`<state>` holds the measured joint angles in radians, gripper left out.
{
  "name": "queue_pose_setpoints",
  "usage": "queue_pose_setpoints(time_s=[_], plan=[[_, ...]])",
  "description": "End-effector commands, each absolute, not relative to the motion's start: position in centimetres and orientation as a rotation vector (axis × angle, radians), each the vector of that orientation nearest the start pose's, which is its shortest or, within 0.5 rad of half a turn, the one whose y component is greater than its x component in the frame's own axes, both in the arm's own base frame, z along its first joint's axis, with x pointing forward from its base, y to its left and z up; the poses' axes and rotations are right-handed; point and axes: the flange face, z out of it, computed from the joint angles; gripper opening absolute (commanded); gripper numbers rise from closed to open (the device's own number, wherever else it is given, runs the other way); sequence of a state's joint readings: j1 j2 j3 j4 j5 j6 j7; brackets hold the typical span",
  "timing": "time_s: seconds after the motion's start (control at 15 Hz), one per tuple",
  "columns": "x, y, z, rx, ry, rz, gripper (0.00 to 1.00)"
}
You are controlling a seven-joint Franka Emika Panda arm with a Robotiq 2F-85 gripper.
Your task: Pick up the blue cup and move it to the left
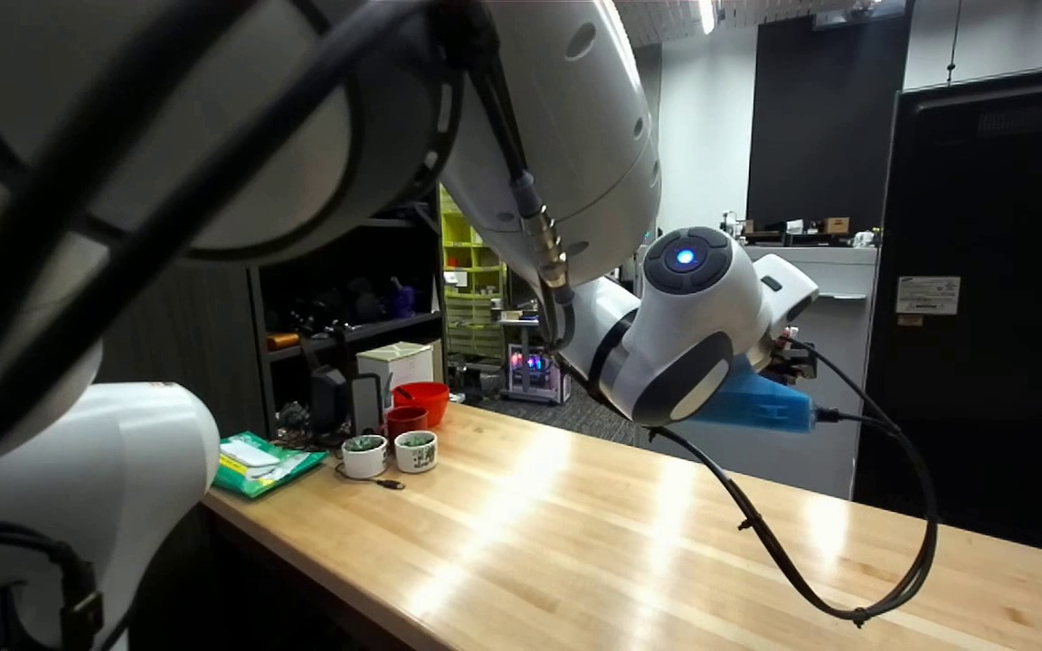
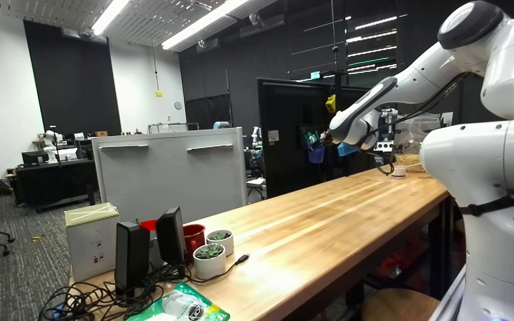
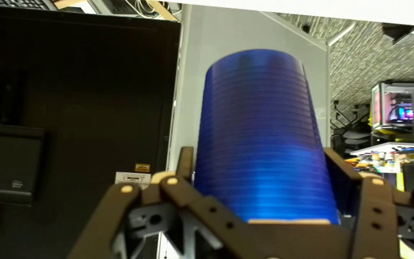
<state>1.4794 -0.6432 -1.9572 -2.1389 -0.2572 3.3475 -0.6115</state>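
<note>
Black jointed fingers (image 3: 184, 162) grasp a ribbed, slightly tapered, dark-blue cup (image 3: 264, 136) from both sides; in an exterior view, the cup, green-tipped stick-like items (image 2: 310, 137) above it, is suspended clear of the pale wooden tabletop (image 2: 306, 223).

Ceiling lts (image 2: 203, 22), tbl (image 1: 602, 533) glare, wrist pic sl. blurry

Free room midway along the tabletop (image 2: 310, 223), speakers (image 2: 132, 256) and potted succulents (image 2: 209, 266) at one end
</note>
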Motion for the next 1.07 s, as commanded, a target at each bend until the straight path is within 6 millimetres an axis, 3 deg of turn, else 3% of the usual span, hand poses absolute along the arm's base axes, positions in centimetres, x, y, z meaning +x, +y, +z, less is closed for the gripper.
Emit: queue_pose_setpoints(time_s=[0.0,0.33,0.4,0.73,0.8,0.87,0.93,1.0], plan=[[51.9,-35.6,40.2,-2.846,0.089,-1.751,0.58],[51.2,-38.8,40.1,-2.880,0.274,-1.841,0.58],[51.4,-40.3,41.0,-2.889,0.323,-1.836,0.58],[51.5,-42.4,41.4,-2.906,0.496,-1.835,0.58],[51.6,-42.5,41.4,-2.906,0.517,-1.833,0.58],[51.6,-42.7,40.0,-2.887,0.482,-1.820,0.58],[51.7,-42.8,40.0,-2.889,0.485,-1.816,0.83],[51.7,-42.7,39.8,-2.888,0.484,-1.810,0.83]])
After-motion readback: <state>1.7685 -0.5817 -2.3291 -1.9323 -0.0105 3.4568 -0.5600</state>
